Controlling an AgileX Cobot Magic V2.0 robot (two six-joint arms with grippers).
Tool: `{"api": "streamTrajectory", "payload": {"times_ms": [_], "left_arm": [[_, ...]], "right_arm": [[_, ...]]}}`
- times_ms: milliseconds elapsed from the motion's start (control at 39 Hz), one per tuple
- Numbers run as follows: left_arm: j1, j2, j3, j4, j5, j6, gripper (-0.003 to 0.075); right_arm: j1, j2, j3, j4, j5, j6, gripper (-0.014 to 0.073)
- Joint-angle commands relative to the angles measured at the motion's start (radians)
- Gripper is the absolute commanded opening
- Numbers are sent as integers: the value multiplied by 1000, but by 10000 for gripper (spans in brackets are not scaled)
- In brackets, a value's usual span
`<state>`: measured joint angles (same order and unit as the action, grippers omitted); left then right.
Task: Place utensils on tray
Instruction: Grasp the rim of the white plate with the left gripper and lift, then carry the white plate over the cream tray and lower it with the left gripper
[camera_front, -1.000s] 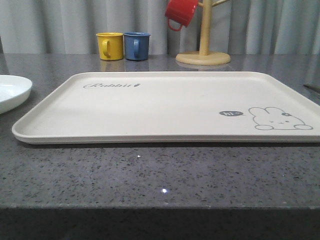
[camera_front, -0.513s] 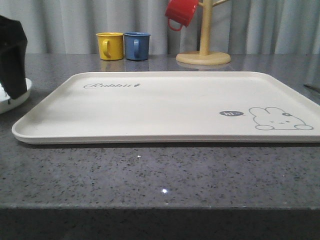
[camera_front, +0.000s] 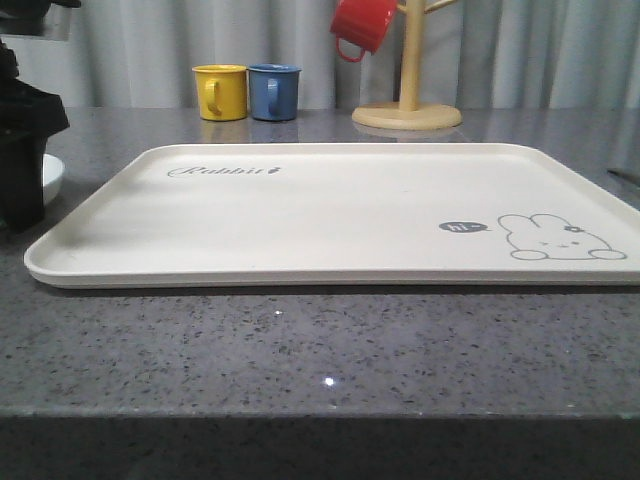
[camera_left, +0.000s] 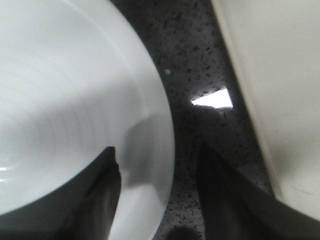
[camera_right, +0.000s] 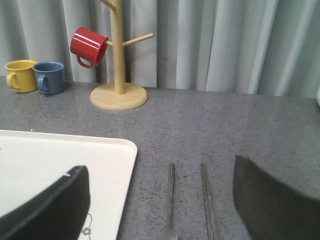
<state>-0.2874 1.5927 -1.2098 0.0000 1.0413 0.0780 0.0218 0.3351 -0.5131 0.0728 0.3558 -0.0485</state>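
The cream tray (camera_front: 330, 215) lies bare on the grey stone counter (camera_front: 320, 350), with none of the utensils on it yet; by the look of things the job is only starting. The left gripper (camera_left: 157, 200) hangs low over the near rim of the white plate (camera_left: 65, 100), its fingers spread apart, one finger over the plate's inner slope and the other outside the rim above the counter, the rim running between them. Nothing is clamped so far. The tray's edge lies just beyond the outer finger, across a narrow strip of counter. The right gripper (camera_right: 160, 200) is parted and empty too; straight ahead between its fingers, two slim steel handles (camera_right: 171, 200) lie side by side on the counter just off the tray's corner, though which utensils they are cannot be made out. Yellow mug (camera_front: 220, 92), blue mug (camera_front: 273, 92) and the red mug (camera_front: 362, 25) on its wooden stand (camera_front: 407, 112) sit well beyond the tray.
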Motion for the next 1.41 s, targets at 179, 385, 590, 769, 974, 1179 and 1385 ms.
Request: {"api": "streamTrajectory", "payload": {"times_ms": [179, 385, 590, 769, 974, 1179, 1385], "left_arm": [[-7, -35, -32, -6, 4, 35, 79], [-7, -35, -32, -6, 4, 52, -19], [-8, -44, -138, 0, 87, 106, -18], [-36, -44, -344, -10, 218, 106, -18], [-212, -22, -472, -23, 218, 102, -18], [-419, 91, -509, 0, 218, 87, -18], [-523, 196, -543, 120, 218, 41, -18]], "right_arm": [[0, 16, -37, 3, -78, -5, 610], [0, 16, -37, 3, -78, -5, 610], [0, 16, -37, 3, -78, -5, 610], [0, 16, -37, 3, -78, -5, 610], [0, 16, -37, 3, -77, -5, 610], [0, 16, -37, 3, -77, -5, 610], [0, 16, -37, 3, -77, -5, 610]]}}
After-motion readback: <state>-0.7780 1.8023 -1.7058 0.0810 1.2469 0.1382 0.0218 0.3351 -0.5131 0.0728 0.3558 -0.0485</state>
